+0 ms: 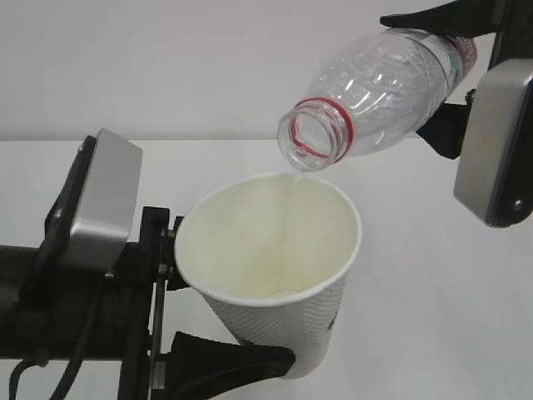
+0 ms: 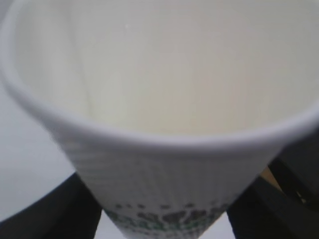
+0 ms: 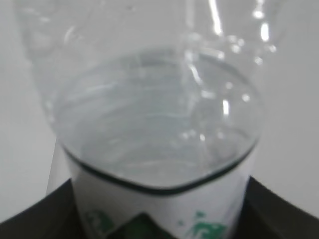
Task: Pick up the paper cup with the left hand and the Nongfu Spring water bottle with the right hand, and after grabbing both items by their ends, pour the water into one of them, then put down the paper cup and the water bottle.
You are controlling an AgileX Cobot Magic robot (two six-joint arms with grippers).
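Observation:
My left gripper [image 1: 254, 357] holds the lower end of the white paper cup [image 1: 275, 250], which hangs above the table with its mouth tipped up toward the right. The left wrist view is filled by the cup [image 2: 164, 99], with black fingers [image 2: 47, 214] on either side of its green logo. My right gripper [image 1: 454, 71] is shut on the base end of the Nongfu Spring water bottle [image 1: 379, 87]. The bottle is tilted, its open red-ringed mouth just above the cup's far rim. A thin trickle of water [image 1: 293, 177] falls into the cup. Water [image 3: 159, 124] lies inside the bottle [image 3: 149, 194].
A white table [image 1: 441, 317] lies under both arms and a plain white wall stands behind it. The silver-grey wrist blocks sit at the left [image 1: 104, 204] and the upper right [image 1: 495, 142]. No other objects show.

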